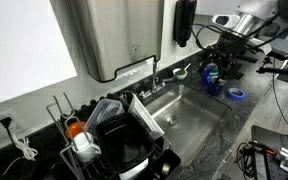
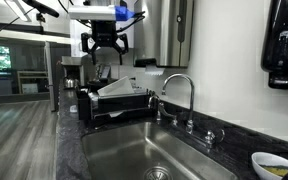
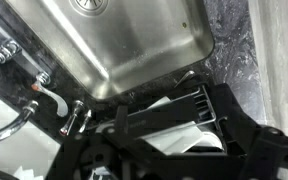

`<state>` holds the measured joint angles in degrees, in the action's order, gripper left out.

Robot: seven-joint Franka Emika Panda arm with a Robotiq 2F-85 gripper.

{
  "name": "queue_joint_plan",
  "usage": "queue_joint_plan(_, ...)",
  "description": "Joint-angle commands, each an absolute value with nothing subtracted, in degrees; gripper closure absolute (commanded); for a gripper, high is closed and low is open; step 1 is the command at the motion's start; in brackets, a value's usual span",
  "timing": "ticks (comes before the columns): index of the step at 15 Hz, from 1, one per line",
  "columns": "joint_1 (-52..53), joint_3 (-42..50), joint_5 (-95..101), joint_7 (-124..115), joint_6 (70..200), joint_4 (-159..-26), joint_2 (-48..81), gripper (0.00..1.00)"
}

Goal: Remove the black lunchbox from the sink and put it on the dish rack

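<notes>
- In an exterior view, the black lunchbox sat in the dish rack, beside the sink and not in it. It looked like a deep, glossy black tub with rounded corners, and its rim caught a thin pale line of light. A clear container lay just behind it in the rack. A white cup and something orange stood nearer the upright prongs.
- In an exterior view, my claw hung high above the dish rack, its two fingers spread wide with nothing between them. From that side the rack and the lunchbox merged into one dark mass, so I could not trace the tub's outline. A pale item rested on top. The faucet arched over the steel sink nearer the camera.
- In the wrist view, I looked down on the sink across the top of the picture. The rack's black grid lay just past the basin's edge. Something white showed among black shapes lower down. I could not tell which of those shapes was the lunchbox.
</notes>
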<state>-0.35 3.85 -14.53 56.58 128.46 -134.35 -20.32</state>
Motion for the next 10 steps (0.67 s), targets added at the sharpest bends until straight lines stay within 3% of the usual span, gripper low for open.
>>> queue_joint_plan(1, -1.3, 3.9, -8.9, 47.0, 130.2, -138.0, -21.7, 0.0)
queue_joint_plan(10, -0.2, 5.2, -4.4, 32.9, 129.2, -141.8, -21.7, 0.0)
